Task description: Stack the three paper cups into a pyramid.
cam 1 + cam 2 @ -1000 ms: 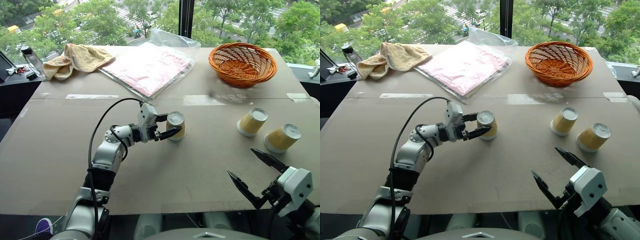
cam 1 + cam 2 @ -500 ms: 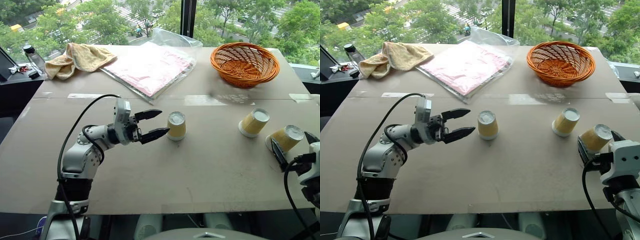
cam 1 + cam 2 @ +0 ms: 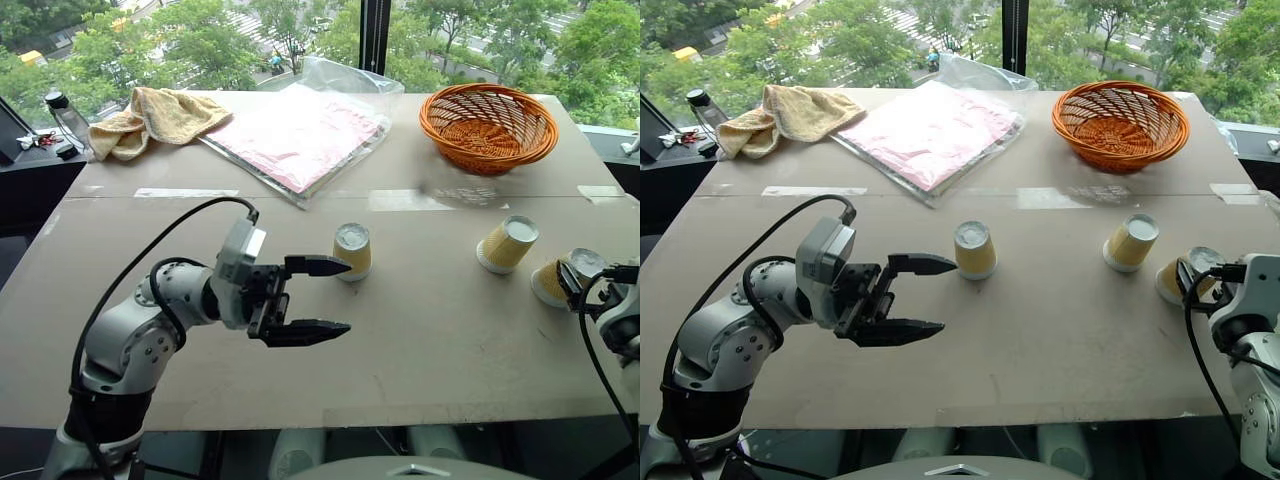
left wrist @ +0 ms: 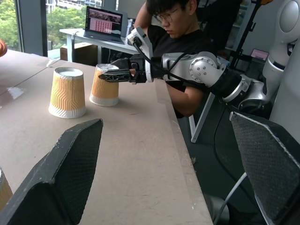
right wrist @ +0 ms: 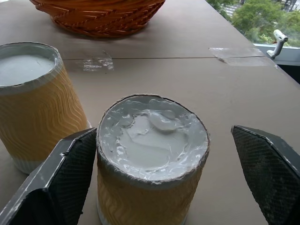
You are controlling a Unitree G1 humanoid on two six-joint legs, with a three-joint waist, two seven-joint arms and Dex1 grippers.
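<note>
Left eye view: we are pulling our spread left end effector back from the cup set mid-tabletop, while our right end effector, spread but narrowing, is straddling the far-right cup, likely next for the pyramid.

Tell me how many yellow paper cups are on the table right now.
3. One cup stands mid-table beyond the left gripper. A second cup stands further right, below the wicker basket. The third cup sits between the right gripper's open fingers.
</note>
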